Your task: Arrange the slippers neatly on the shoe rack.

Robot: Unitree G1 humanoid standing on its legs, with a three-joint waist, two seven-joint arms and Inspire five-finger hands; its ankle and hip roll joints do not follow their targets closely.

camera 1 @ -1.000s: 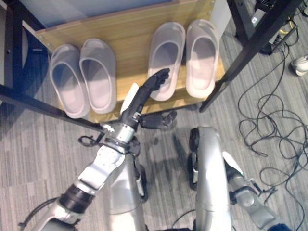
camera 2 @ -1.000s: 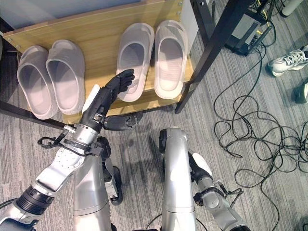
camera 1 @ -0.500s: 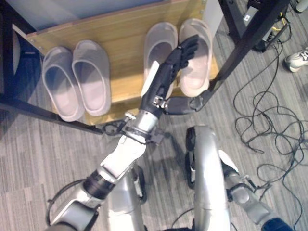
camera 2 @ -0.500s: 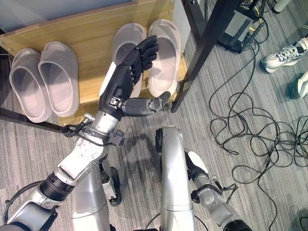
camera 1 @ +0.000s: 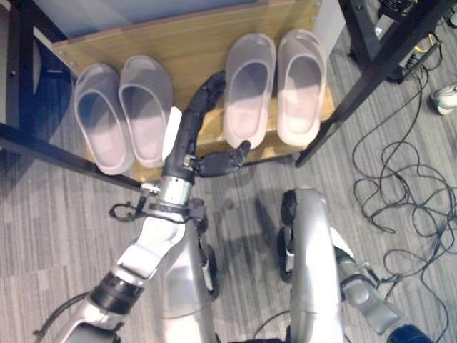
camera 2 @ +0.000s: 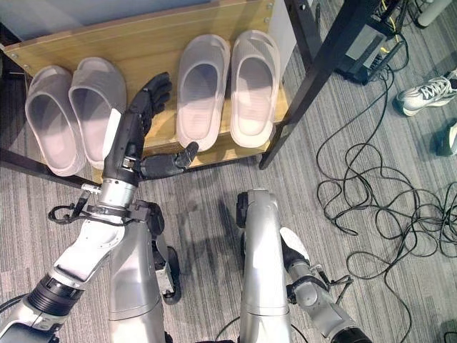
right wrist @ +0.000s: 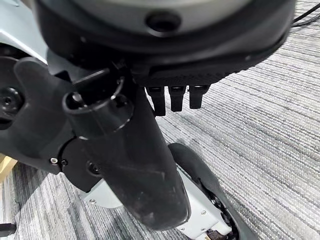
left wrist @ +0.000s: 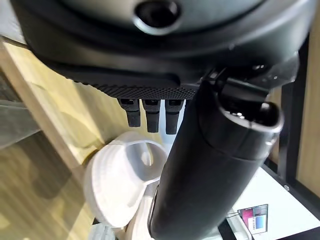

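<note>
Since half a second ago, the left hand (camera 2: 136, 121) has been swung leftward off the right pair of slippers (camera 2: 227, 87) and is now held with fingers straight and released, grasping nothing, over the gap between the pairs. Lower down, the right hand (camera 2: 325, 321) is hung idle and relaxed. Beyond, both pairs, the left pair of slippers (camera 2: 71, 114) included, are seen lined up on the shoe rack (camera 2: 153, 43); little appears left to be done.
</note>
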